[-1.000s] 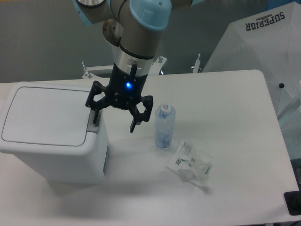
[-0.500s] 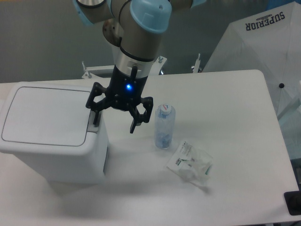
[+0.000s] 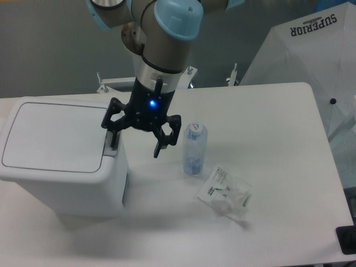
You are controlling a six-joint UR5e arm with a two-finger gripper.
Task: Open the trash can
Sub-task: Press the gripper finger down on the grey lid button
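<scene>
The trash can (image 3: 55,161) is a large boxy white bin at the left of the table, its flat lid (image 3: 53,136) lying shut. Its grey push tab (image 3: 110,151) sits at the lid's right edge. My gripper (image 3: 135,146) hangs open over the can's right edge. Its left finger (image 3: 114,136) points down right at the grey tab, and I cannot tell if it touches. Its right finger (image 3: 158,146) hangs in the air beyond the can's right side.
A small clear plastic bottle (image 3: 194,149) stands upright just right of my gripper. A crumpled clear plastic bag (image 3: 225,192) lies to the right in front of it. A white umbrella (image 3: 311,61) stands past the table's far right edge.
My gripper has held still at the tab over the last second; the lid has not moved.
</scene>
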